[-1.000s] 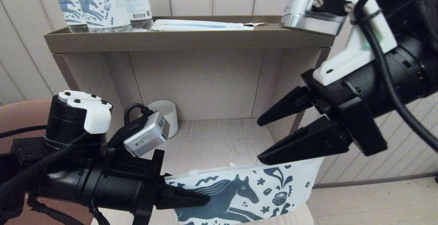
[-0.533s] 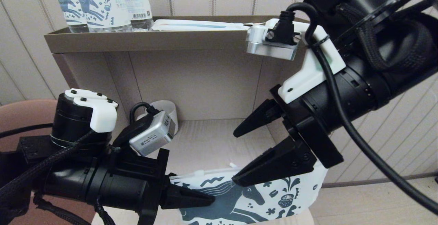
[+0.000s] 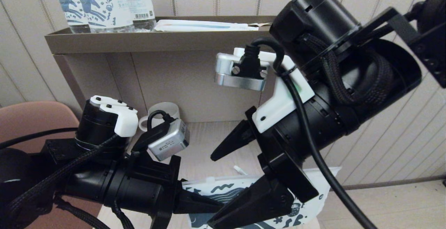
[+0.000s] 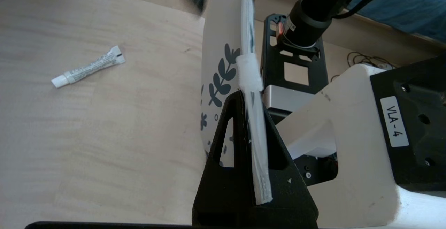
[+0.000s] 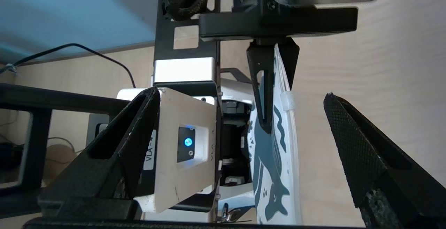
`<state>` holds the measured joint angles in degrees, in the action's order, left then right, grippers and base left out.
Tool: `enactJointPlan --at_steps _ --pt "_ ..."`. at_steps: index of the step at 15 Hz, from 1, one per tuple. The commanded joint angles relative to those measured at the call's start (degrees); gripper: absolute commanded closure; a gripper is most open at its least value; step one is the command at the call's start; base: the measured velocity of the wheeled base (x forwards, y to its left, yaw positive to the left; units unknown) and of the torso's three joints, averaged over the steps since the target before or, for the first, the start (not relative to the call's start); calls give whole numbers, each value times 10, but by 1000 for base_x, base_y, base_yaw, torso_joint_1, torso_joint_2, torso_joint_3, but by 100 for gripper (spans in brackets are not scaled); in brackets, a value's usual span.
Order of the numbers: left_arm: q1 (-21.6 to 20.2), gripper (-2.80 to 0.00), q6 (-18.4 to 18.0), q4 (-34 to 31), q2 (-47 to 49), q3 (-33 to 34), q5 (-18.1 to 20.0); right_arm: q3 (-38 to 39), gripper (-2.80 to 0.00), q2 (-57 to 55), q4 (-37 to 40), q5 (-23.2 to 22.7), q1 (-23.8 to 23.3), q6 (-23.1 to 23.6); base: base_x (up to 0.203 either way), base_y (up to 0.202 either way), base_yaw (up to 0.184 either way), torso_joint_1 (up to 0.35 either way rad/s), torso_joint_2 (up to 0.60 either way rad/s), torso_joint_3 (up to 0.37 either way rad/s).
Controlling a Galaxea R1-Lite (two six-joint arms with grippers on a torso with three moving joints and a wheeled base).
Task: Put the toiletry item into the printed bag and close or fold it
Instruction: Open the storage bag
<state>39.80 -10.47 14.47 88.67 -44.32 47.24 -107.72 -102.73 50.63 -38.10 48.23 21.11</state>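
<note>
We note the left gripper (image 3: 209,204) clamped on the zip-top edge of the printed bag (image 3: 226,190), holding it upright above the wooden surface (image 4: 87,135). The right gripper (image 3: 212,190) hangs over the bag, jaws wide apart, holding nothing. The toiletry item (image 4: 89,67) lies on the wood, well apart from the bag.
</note>
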Motion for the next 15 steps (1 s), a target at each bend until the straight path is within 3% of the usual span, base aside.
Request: enactJointPlan --at_steps 1,15 --pt "0 0 -1 1 -2 0 2 9 -280 -1 0 -4 1 2 0 0 0 0 0 0" --pt "-3 0 6 4 -10 -5 -1 58 -280 0 -49 -33 -2 -5 0 0 0 0 0 0"
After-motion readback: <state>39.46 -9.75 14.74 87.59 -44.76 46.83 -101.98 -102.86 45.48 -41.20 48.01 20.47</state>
